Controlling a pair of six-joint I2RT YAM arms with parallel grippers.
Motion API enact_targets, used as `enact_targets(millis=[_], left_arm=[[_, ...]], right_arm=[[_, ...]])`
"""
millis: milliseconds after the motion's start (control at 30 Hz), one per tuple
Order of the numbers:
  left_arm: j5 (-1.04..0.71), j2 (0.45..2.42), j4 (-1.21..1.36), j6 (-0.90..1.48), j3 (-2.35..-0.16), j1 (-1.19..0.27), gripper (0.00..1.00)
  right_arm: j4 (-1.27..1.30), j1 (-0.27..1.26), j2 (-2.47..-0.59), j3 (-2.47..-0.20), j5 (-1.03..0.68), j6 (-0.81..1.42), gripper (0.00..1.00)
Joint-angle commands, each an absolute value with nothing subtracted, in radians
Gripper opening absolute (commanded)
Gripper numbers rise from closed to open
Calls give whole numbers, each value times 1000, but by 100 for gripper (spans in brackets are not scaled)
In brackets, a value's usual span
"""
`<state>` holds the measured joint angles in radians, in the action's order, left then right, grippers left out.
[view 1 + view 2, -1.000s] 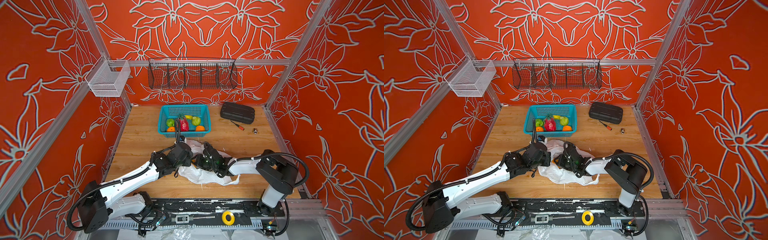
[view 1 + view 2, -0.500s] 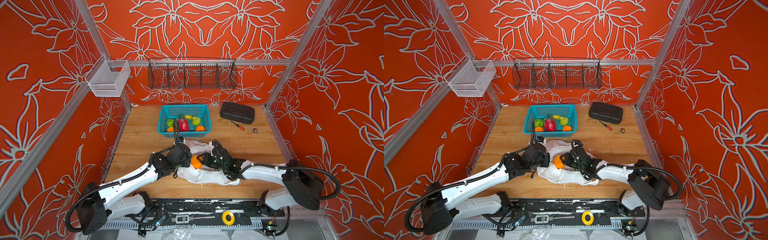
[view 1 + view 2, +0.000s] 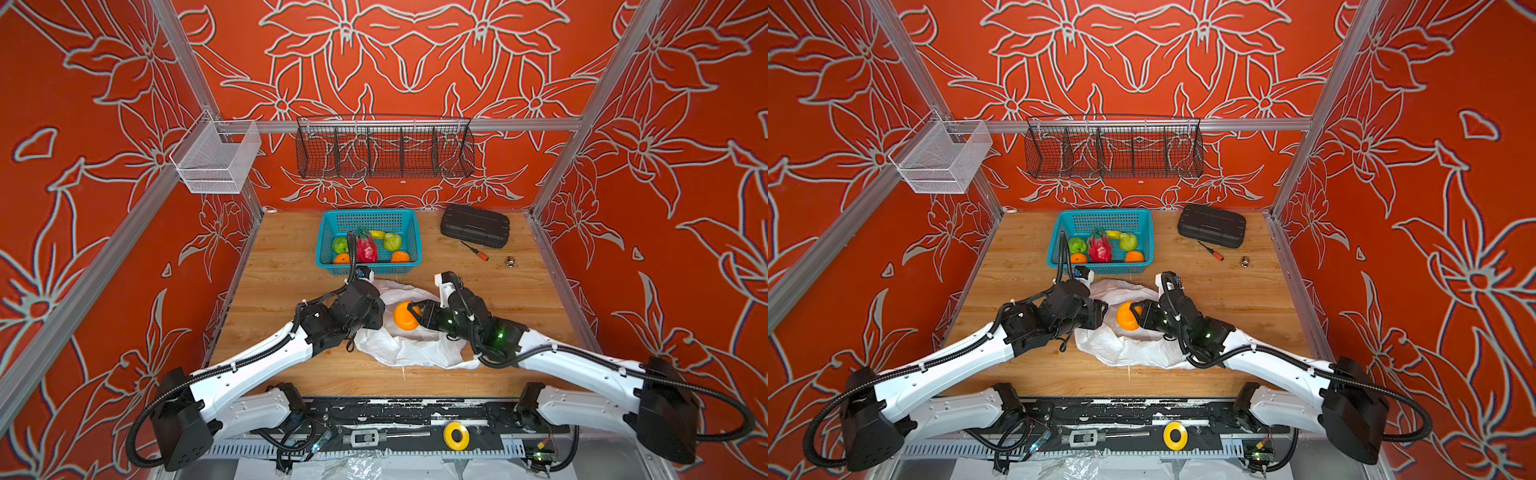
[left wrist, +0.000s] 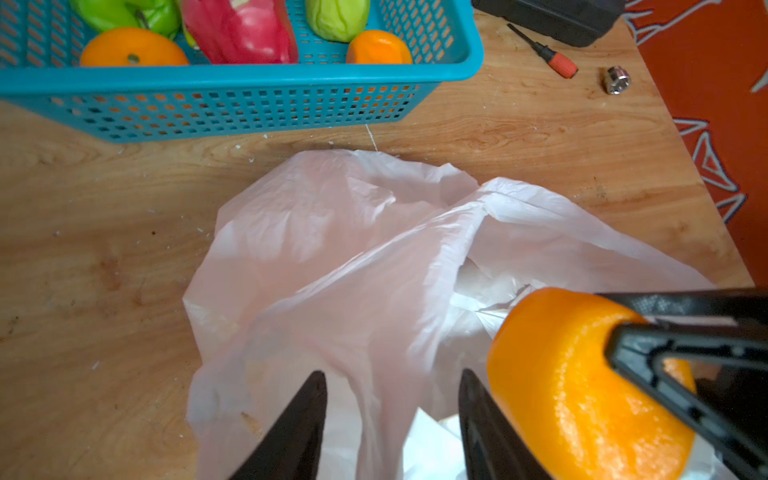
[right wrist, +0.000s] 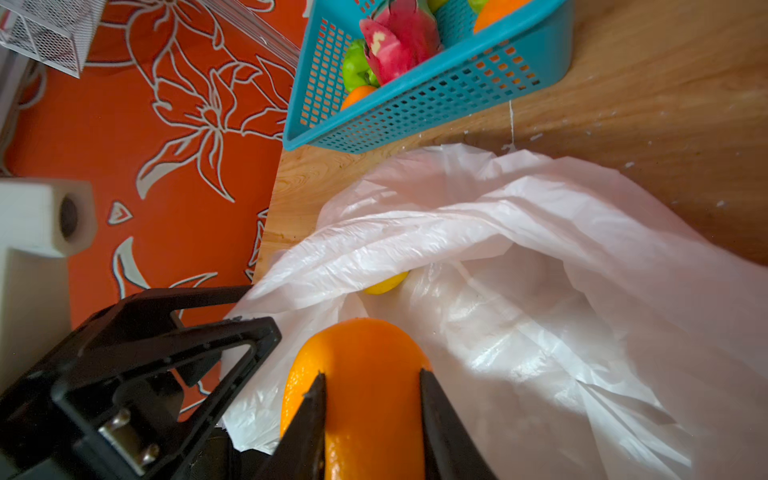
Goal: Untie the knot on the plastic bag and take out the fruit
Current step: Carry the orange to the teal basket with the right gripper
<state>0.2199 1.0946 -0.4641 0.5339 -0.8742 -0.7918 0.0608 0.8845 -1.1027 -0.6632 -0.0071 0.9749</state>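
Right wrist alone: yellow fruit (image 5: 386, 284) in bag (image 5: 519, 232)

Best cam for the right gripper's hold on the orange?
Right wrist: the right gripper clamps the orange close up, both fingers visible. Left wrist shows its side, one finger across. In both top views it's small, over the plastic bag.

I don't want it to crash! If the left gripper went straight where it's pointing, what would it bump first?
Likely the plastic bag, crumpled right ahead of the left gripper, jaws open; the teal basket sits farther on.
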Motion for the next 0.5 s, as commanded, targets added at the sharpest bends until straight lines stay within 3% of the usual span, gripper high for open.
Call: enact_targets(millis=[0, 233, 467], left_arm=[[201, 1062, -483, 482, -903, -787, 57], [178, 995, -507, 477, -903, -787, 68], [169, 839, -546, 496, -866, -787, 84]], right_arm=[[-7, 864, -1071, -733, 34, 915, 31], [-72, 763, -1116, -872, 20, 829, 31], [-145, 680, -1326, -1105, 2, 652, 31]])
